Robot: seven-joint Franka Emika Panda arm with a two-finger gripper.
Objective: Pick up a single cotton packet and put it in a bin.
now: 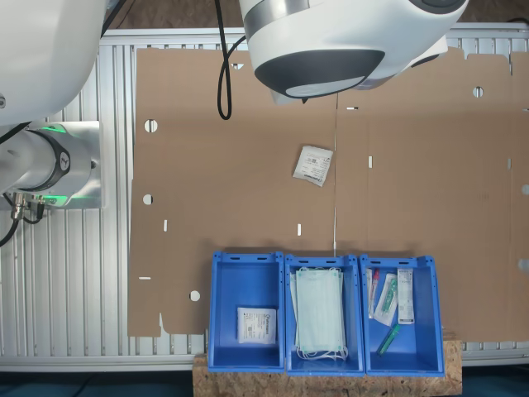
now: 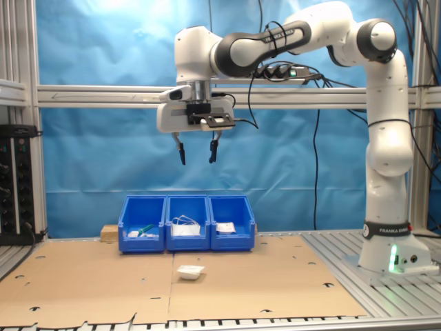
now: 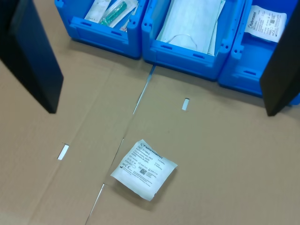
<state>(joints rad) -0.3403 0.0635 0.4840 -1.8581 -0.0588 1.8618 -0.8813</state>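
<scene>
A small white cotton packet [image 1: 312,165] [image 2: 190,272] [image 3: 144,169] lies flat on the brown cardboard sheet, a short way in front of the row of blue bins. The bin [image 1: 224,322] [image 2: 243,238] [image 3: 243,70] with a white square packet [image 1: 256,324] [image 3: 265,23] inside stands at the end of that row. My gripper [image 2: 196,153] hangs high above the sheet, over the loose packet, open with nothing between its dark fingers [image 3: 33,56].
The middle bin [image 1: 291,364] [image 2: 187,241] holds pale green masks. The other end bin [image 1: 433,322] [image 2: 143,241] holds tubes and syringes. Cardboard [image 1: 231,124] covers the metal table. The arm's base [image 2: 389,248] stands at the second exterior view's right.
</scene>
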